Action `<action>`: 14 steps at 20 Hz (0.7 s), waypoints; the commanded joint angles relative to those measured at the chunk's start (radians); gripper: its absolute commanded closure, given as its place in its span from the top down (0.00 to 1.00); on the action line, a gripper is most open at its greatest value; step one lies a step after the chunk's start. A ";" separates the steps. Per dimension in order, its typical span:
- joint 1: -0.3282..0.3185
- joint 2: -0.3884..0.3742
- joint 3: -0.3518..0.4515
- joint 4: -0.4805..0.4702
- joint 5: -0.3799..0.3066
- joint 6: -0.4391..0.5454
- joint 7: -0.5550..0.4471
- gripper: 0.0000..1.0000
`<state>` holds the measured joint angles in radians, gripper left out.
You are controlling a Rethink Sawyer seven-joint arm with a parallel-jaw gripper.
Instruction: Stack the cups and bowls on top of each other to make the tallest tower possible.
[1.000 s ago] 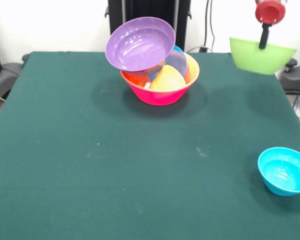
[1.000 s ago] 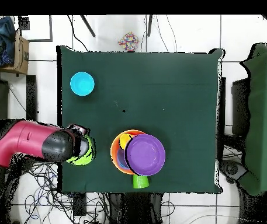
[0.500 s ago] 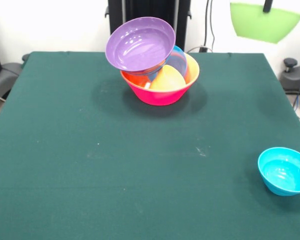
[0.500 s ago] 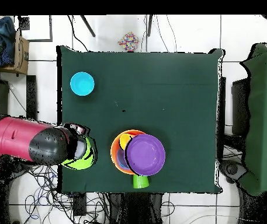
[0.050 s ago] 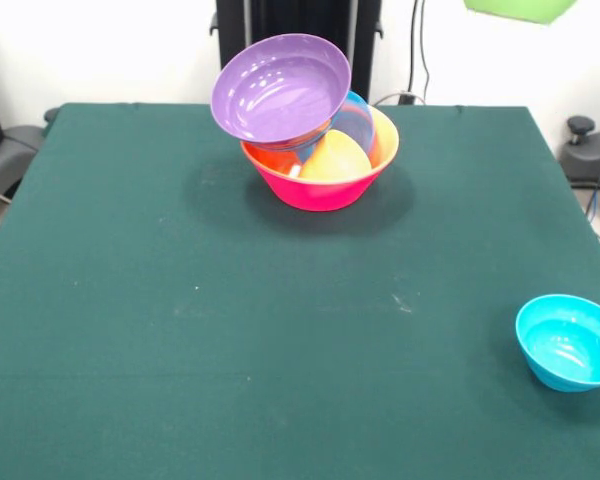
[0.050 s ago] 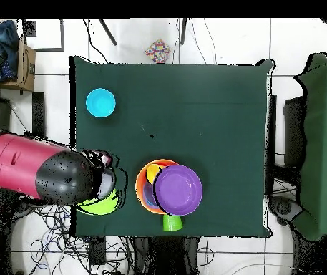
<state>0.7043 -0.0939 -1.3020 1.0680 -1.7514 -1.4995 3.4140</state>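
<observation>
From the front I see only the lower edge of the glossy medium green plastic bowl [image 5: 520, 8], at the very top of the frame; the claw itself is out of sight above it. Well below and off to one side of that bowl leans the tower [image 5: 305, 120]: a large pink plastic bowl [image 5: 320, 188] lowest, an orange one nested inside, and a wide shallow purple bowl [image 5: 280, 88] tipped on top. A small blue plastic bowl [image 5: 570, 342] sits far off near the bench [image 5: 230, 330] corner.

From overhead, the red and black arm [image 6: 33, 175] covers the claw [image 6: 103, 177], so I cannot tell how far it is open. The green bowl pokes out beneath it, just beside the tower, presumably lifted high to clear the purple rim.
</observation>
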 commanded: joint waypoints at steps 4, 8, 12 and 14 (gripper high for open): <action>-0.084 -0.025 0.095 -0.049 -0.045 -0.075 0.041 0.00; -0.105 -0.026 0.104 -0.051 -0.054 -0.066 0.001 0.00; -0.120 -0.029 0.119 -0.033 -0.067 -0.046 -0.055 0.00; -0.128 -0.030 0.127 -0.020 -0.075 -0.033 -0.093 0.00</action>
<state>0.5937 -0.1284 -1.3099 1.0674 -1.8082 -1.5329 3.4140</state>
